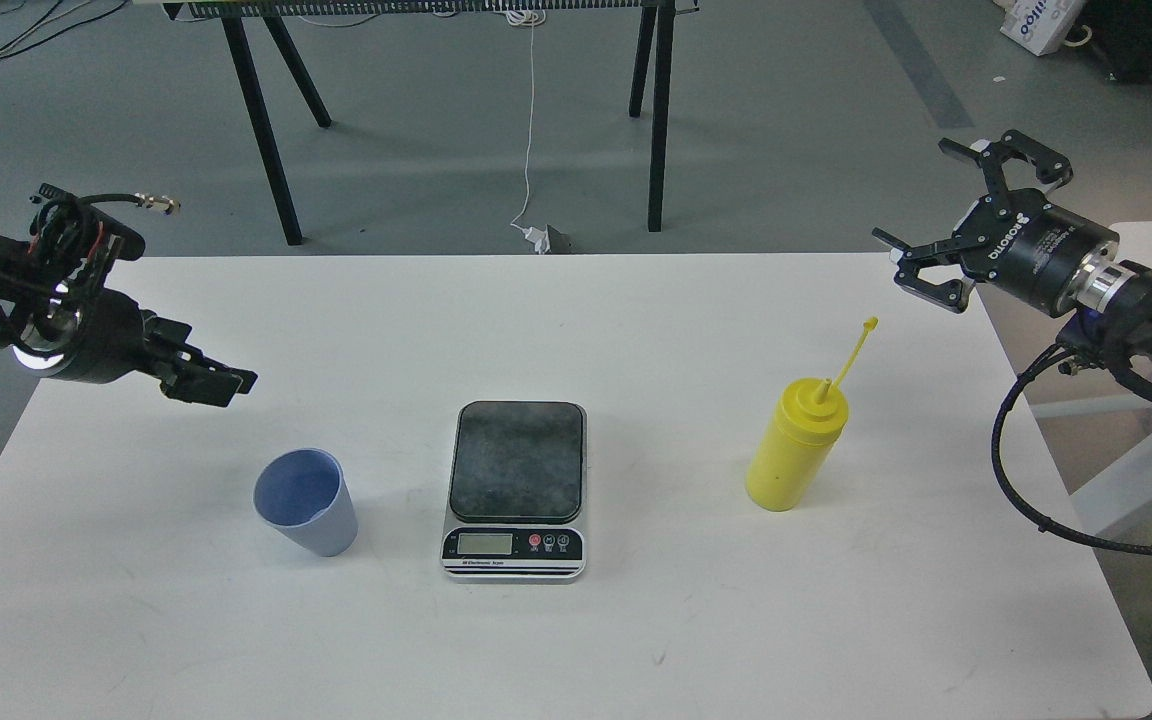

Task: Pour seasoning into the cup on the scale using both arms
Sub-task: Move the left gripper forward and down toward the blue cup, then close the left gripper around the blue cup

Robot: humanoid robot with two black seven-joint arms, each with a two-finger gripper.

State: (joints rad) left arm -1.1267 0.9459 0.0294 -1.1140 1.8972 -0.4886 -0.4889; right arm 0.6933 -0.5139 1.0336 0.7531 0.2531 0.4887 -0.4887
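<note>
The light blue cup [306,515] stands empty on the white table [636,320], left of the scale. The scale [516,462] sits at mid-table with nothing on its dark platform. The yellow seasoning bottle [794,452] stands upright right of the scale, its cap strap sticking up and to the right. My left gripper [223,383] hovers above the table, up and left of the cup; it is dark and side-on, so its fingers cannot be told apart. My right gripper [921,205] is open and empty, above the table's far right corner, up and right of the bottle.
Black trestle legs [261,120] and a white cable [530,150] stand on the grey floor beyond the table's far edge. A white frame [1136,470] and my right arm's black cable [1016,480] lie off the table's right edge.
</note>
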